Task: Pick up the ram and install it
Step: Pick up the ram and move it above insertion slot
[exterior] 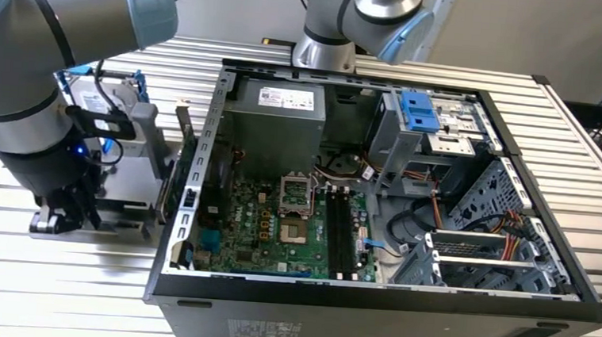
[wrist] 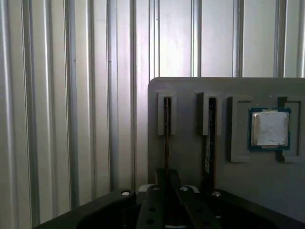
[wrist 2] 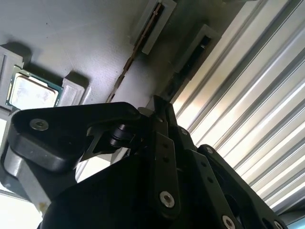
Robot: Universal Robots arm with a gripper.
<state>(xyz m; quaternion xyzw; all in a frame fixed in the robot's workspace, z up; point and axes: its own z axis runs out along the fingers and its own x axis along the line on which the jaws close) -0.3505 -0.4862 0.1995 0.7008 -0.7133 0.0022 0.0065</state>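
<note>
Your ram (wrist: 167,125) stands on edge in a tray (wrist: 186,90) slot, its long axis parallel to the ribbed table (wrist: 57,95) and pointing away from the gripper (wrist: 167,188). The gripper sits over its near end. Clamped or not, you cannot tell.

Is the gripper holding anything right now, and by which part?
Cannot tell. The gripper sits astride the ram, which stands edge-on in the gray tray.

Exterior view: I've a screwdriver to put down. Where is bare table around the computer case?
Bare slatted table lies on the exterior view's right of the computer case, and nearer the camera than the grey holder tray, beside the case's corner. Crowded: the exterior view's left of the case, where the gripper hangs over the tray.
</note>
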